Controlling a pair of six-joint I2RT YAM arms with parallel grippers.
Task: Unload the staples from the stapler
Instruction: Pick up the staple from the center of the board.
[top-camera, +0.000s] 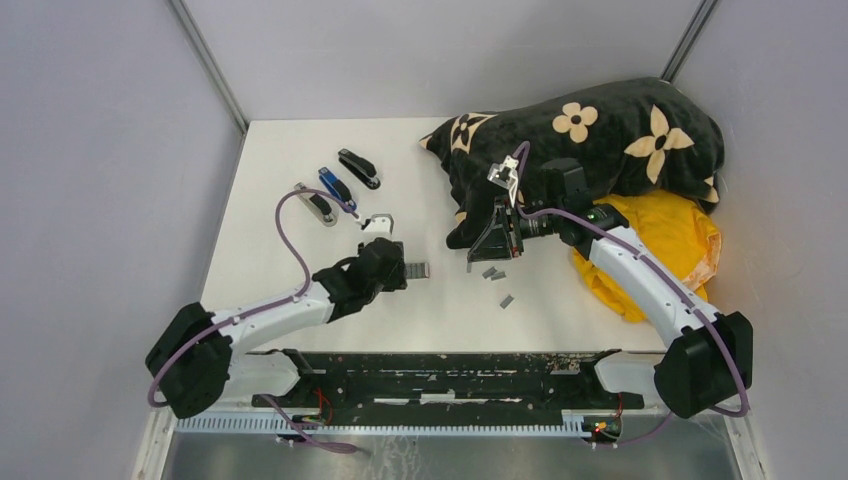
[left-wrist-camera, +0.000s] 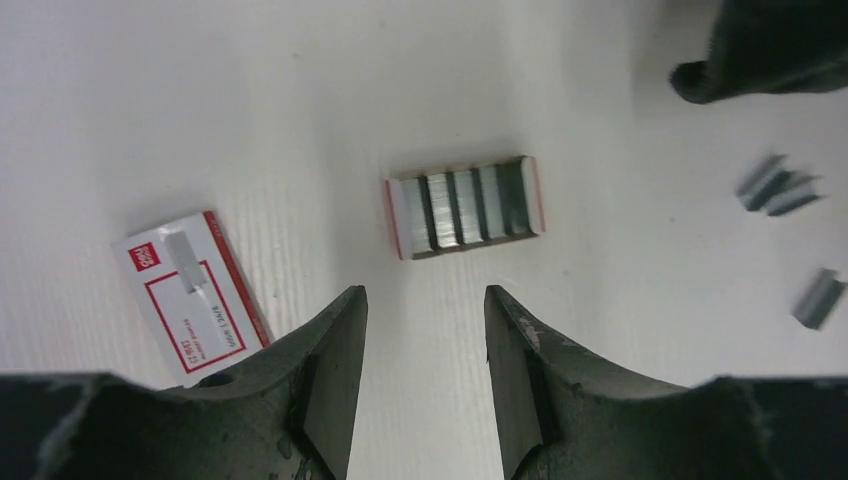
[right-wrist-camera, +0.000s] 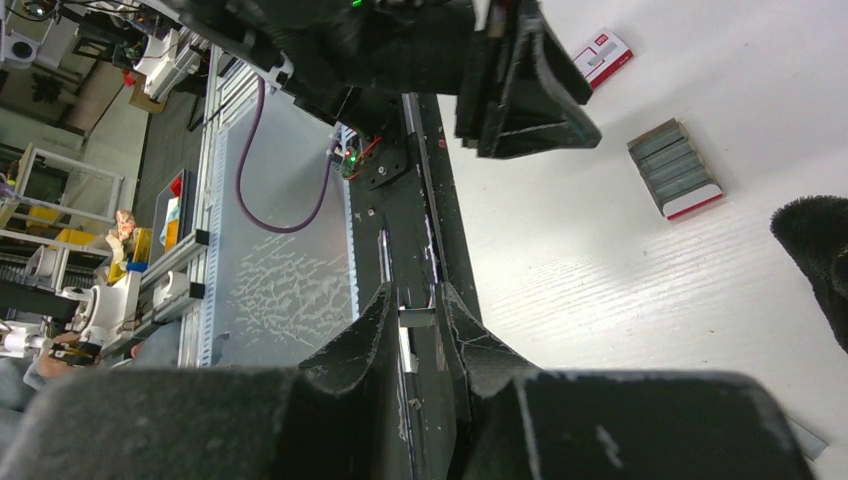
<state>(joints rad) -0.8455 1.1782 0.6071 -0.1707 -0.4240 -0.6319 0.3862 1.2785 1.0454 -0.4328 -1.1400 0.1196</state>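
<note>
Left wrist view: my left gripper (left-wrist-camera: 425, 300) hangs open just short of a tray of staples (left-wrist-camera: 465, 207); my right gripper (right-wrist-camera: 415, 300) pinches a small staple strip (right-wrist-camera: 415, 318).

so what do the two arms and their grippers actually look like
Both the left arm and right arm have white shell links between bulky black joints and white bases. A thin purple cable loops loosely along each. The left gripper and right gripper each have two dark, wedge-shaped fingers, scuffed and tapering to blunt tips.
</note>
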